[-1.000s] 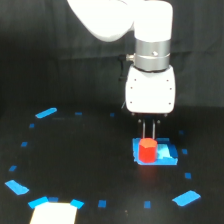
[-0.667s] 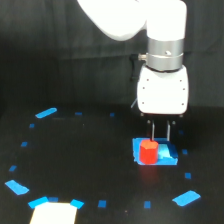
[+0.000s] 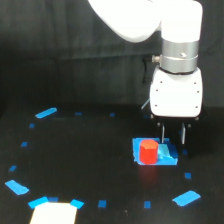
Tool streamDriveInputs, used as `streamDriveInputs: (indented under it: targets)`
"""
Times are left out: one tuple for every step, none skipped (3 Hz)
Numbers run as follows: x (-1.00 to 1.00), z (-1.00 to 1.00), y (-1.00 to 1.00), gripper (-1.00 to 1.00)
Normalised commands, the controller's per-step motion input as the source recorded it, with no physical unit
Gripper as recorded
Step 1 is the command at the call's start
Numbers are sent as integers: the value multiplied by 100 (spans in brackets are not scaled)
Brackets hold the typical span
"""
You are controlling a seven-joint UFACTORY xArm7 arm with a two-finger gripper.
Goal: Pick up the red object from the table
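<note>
Red object [image 3: 148, 151] on blue patch [image 3: 167, 156], claw [image 3: 173, 134] just beside, fingers apart

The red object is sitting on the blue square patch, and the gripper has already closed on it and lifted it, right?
Not quite. The red object does sit on the blue square patch, but the exterior view shows the gripper hanging open beside it, toward that view's right, its fingers not around it. Nothing is lifted.

Legible text, labels, brands, numbers, signs: none. Blue tape marks [image 3: 46, 113] on the table [image 3: 90, 165] carry no readable markings.
</note>
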Motion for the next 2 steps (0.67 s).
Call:
streamDriveInputs:
  targets:
    - [100,16,-52,22]
    - [100,-100,-11,-100]
